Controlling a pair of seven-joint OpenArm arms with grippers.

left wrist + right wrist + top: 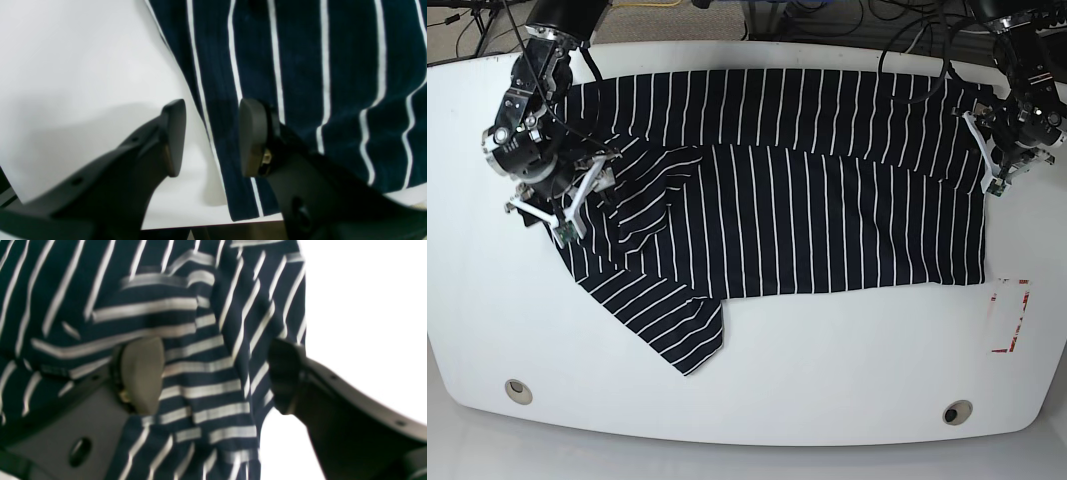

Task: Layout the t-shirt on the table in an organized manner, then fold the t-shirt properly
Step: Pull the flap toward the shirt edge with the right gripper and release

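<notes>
The dark navy t-shirt [807, 200] with thin white stripes lies spread across the white table [827, 380], rumpled at its left end, with one sleeve [677, 325] jutting toward the front. My left gripper [211, 136] is open at the shirt's right edge [300, 66]; one finger [173, 136] is over bare table [66, 66] and the other over fabric. In the base view the left gripper [989, 165] hangs at the shirt's right side. My right gripper [213, 376] is open wide, with a bunched fold of the striped t-shirt [206, 340] between its fingers; in the base view the right gripper [577, 200] is at the shirt's left end.
A red-and-white tape rectangle [1010, 316] sits on the table right of the shirt's lower corner. Two round metal grommets [518, 390] [956, 412] lie near the front edge. Cables run behind the table's far edge [757, 20].
</notes>
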